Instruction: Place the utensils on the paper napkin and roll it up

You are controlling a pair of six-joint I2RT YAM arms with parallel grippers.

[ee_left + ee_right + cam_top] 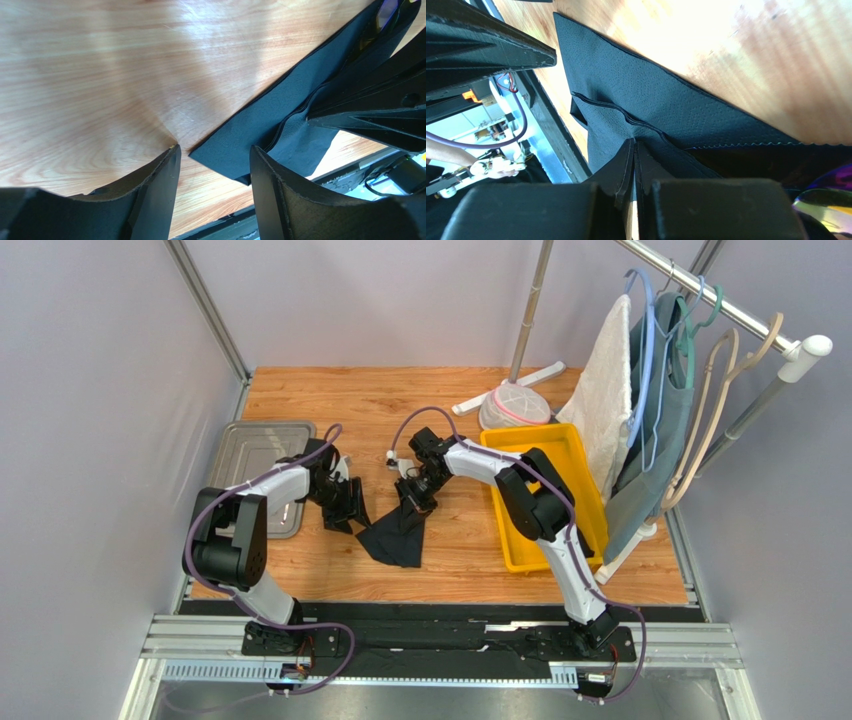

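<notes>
Rolling in hand: thin matte black paper napkin (398,532) on wooden table (300,390) wraps shiny purple-headed utensils (826,200); right pincer (633,160) clamped on its fold, left pincer (214,152) apart beside its corner; better turn slowly, fold tight

A grey metal tray (255,445) sat on the wooden desk (330,400) at left. At right were a yellow bin (555,438), a white mesh pouch (515,405), and a white towel (605,390) hanging from a clothes rail (720,300).
</notes>
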